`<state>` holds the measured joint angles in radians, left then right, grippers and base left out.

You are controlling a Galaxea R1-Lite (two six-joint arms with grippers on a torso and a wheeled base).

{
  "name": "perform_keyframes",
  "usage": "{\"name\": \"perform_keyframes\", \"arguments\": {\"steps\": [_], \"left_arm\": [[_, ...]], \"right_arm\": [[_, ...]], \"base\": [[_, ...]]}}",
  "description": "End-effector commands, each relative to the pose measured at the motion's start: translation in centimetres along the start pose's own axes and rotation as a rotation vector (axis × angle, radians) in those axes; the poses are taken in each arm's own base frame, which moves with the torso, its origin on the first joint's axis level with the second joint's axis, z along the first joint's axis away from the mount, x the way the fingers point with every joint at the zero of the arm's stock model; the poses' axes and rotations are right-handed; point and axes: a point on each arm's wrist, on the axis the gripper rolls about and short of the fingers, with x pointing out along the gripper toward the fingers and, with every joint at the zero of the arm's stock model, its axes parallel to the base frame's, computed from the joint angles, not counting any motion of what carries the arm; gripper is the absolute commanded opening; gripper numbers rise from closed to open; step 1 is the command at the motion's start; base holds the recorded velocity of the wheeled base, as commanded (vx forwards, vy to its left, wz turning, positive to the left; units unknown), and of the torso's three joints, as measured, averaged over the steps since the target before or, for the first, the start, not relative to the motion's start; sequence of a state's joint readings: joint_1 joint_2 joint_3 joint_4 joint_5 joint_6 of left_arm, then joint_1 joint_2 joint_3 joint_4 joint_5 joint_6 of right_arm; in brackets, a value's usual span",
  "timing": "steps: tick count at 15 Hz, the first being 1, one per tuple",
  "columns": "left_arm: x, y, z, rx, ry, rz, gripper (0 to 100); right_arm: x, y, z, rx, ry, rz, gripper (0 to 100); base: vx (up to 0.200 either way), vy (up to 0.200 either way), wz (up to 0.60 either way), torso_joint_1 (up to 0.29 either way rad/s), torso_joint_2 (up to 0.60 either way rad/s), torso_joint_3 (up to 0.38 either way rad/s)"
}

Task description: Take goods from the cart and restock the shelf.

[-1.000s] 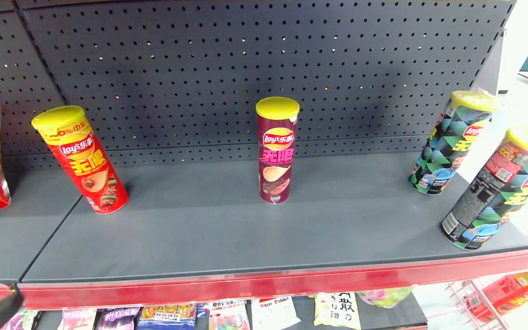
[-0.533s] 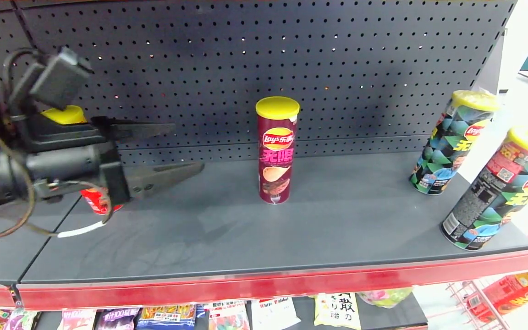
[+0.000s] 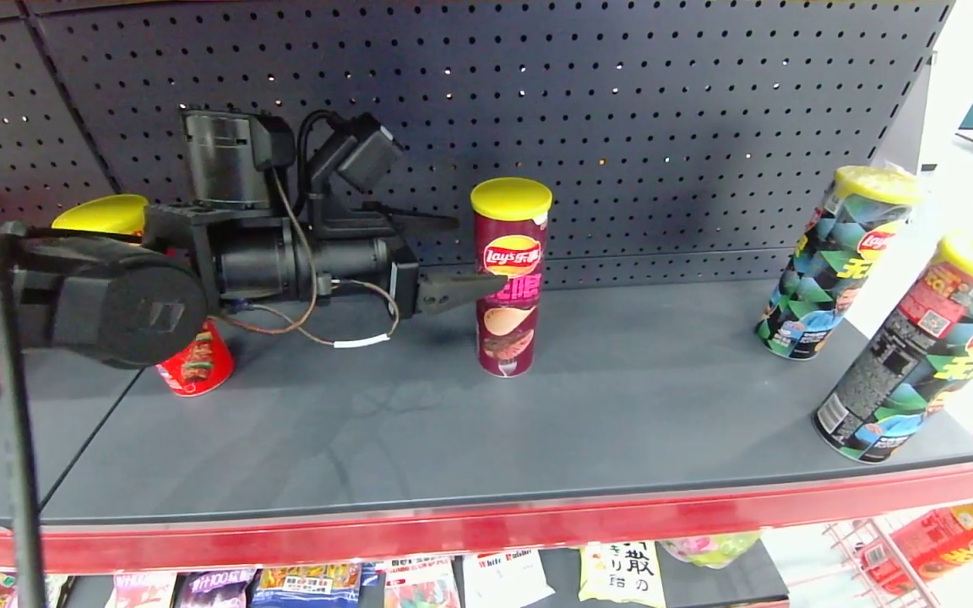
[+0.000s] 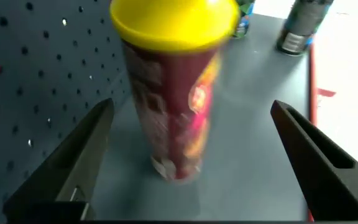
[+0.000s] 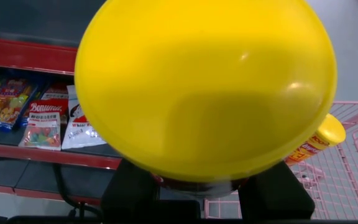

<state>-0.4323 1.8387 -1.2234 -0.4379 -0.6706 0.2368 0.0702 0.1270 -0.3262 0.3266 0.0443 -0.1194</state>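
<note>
Our left tool (image 4: 191,121) is spread wide, right at the purple can (image 3: 510,279) on the shelf (image 3: 453,439). Our right tool (image 5: 202,191) pinches a yellow-topped can (image 5: 204,87).

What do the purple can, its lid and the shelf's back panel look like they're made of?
The purple can is probably cardboard under a glossy printed wrap, going by its soft sheen. Its lid looks like smooth, slightly glossy yellow plastic. The back panel is likely painted metal: matte dark grey, punched with regular holes.
</note>
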Motion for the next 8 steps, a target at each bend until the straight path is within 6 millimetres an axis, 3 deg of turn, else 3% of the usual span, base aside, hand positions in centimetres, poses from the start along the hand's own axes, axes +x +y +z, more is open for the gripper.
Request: {"name": "perform_keyframes", "arguments": {"steps": [1,8], "left_arm": [[2.4,1.6,-1.2,-0.008,0.01,-0.007,100],[4.5,2.7,-1.5,0.003,-0.006,-0.028,100]], "right_arm": [[0.0,0.0,0.0,0.0,0.002,-0.001,0],[0.0,0.0,-0.1,0.0,0.005,0.0,0]], "base": [[0.0,0.0,0.0,0.0,0.0,0.0],[0.0,0.0,0.0,0.0,0.0,0.0]]}}
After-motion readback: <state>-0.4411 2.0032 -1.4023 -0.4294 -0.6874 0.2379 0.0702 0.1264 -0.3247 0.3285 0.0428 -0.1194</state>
